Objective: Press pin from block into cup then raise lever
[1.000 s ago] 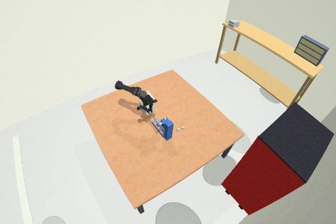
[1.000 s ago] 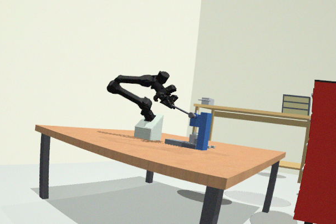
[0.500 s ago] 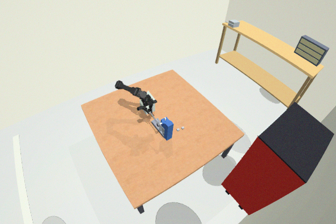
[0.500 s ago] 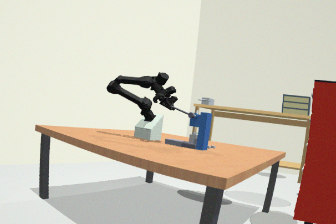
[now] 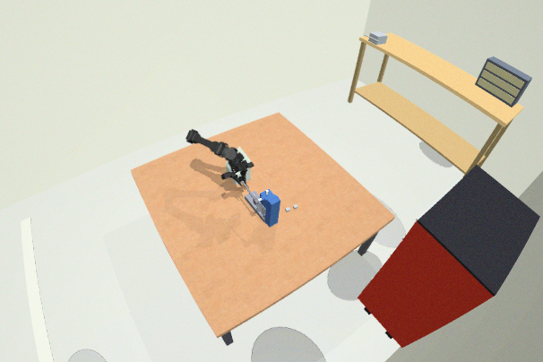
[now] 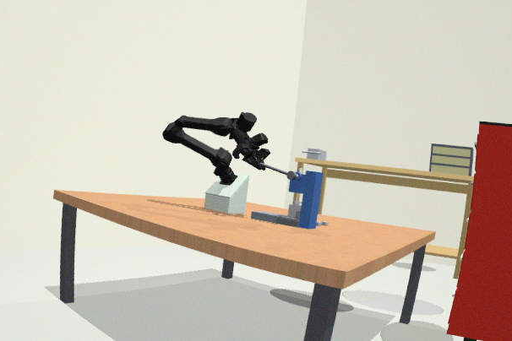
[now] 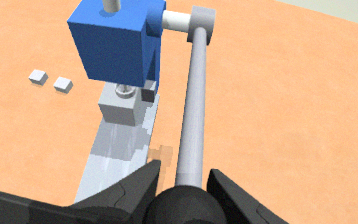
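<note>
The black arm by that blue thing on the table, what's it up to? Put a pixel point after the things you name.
The arm's gripper (image 5: 240,181) (image 6: 262,165) (image 7: 186,175) is closed on the lever (image 5: 248,188) (image 6: 276,170) (image 7: 194,110) of a small blue press (image 5: 272,210) (image 6: 311,200) (image 7: 112,50). The lever slopes up from the press to the gripper. A grey block (image 6: 295,210) (image 7: 119,111) sits on the press bed, under the press head. The job is to push a pin out of it; whether the pin is out, I can't tell.
</note>
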Robot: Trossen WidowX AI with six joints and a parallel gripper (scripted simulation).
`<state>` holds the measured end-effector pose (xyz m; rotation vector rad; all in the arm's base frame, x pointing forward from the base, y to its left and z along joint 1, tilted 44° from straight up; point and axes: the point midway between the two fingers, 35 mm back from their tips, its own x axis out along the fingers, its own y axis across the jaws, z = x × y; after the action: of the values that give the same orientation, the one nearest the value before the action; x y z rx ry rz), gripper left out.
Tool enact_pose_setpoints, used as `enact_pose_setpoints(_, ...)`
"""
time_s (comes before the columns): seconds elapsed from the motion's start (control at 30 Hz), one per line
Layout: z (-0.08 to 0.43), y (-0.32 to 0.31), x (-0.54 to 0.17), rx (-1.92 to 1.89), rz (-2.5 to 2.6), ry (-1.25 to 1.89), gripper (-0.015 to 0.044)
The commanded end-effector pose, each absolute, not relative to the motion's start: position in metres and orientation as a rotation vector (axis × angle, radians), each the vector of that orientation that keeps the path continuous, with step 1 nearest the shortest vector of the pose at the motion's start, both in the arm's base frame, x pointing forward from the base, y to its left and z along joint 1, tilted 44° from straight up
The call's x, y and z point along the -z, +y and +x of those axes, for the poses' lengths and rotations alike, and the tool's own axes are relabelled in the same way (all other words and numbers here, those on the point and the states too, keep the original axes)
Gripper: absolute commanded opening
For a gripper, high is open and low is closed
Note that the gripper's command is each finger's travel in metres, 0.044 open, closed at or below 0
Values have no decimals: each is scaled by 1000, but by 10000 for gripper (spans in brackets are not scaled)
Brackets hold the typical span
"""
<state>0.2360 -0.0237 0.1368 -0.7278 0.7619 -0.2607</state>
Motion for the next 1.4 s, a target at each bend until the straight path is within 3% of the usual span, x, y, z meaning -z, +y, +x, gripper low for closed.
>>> enact_pose_setpoints(0.0,235,-28,-132,269,-729,773,0)
enact_pose_setpoints(1.37,234,-40,-120,269,-729,773,0)
